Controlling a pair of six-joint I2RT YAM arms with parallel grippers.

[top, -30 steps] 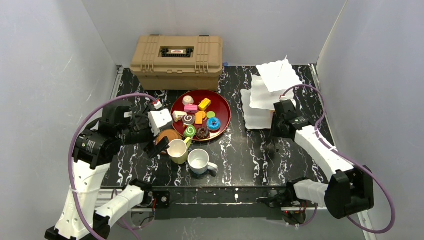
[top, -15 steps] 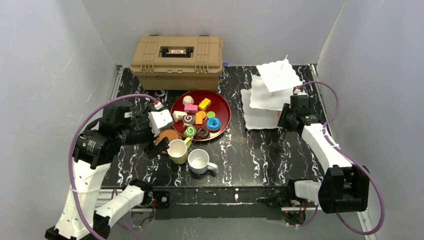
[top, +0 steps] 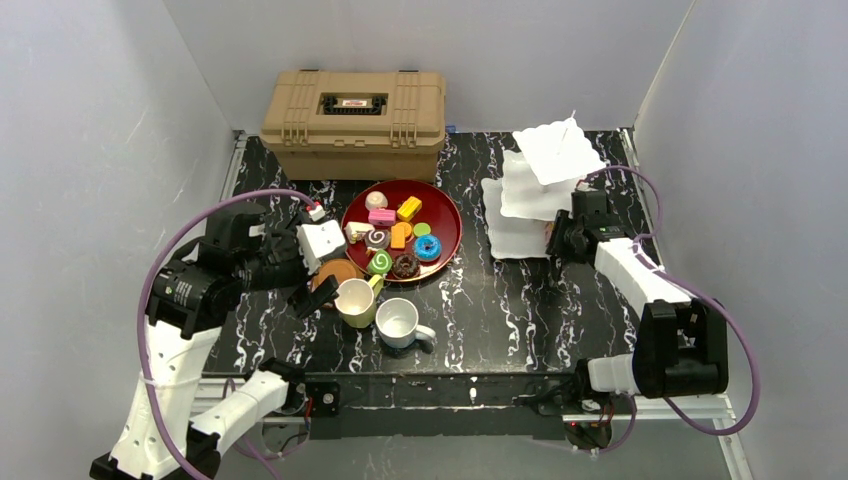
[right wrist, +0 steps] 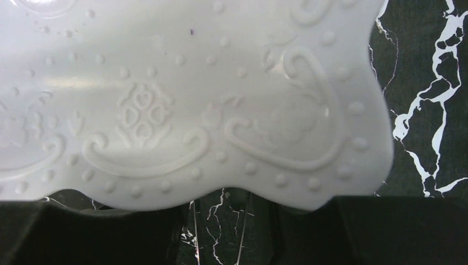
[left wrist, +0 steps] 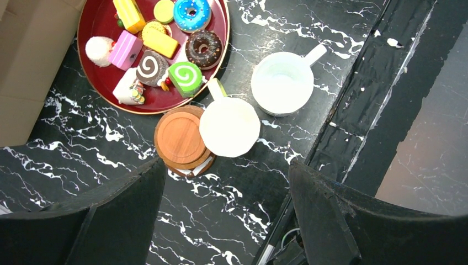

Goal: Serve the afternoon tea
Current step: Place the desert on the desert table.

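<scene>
Colourful toy pastries [top: 400, 240] fill a dark red tray [top: 452, 240]. Just in front stand a pale yellow mug [top: 355, 300], a white mug [top: 400, 322] and a stack of brown coasters [top: 335, 272]. In the left wrist view the coasters [left wrist: 179, 137] touch the yellow mug [left wrist: 229, 126], with the white mug [left wrist: 282, 83] and tray [left wrist: 102, 25] beyond. My left gripper [top: 305, 292] hovers open and empty left of the coasters. My right gripper [top: 555, 235] sits at the white tiered stand [top: 530, 195]. Its jaws stand apart, and their tips are hidden under an embossed plate [right wrist: 193, 99].
A tan ribbed toolbox [top: 353, 120] stands at the back, behind the tray. The tiered stand leans at the back right. Grey walls close in the left, right and rear sides of the black marbled table [top: 500, 310].
My right wrist swung out to the right of the stand, then came partway back toward it, while its elbow folded nearer the base. The left arm, mugs and tray have not moved.
</scene>
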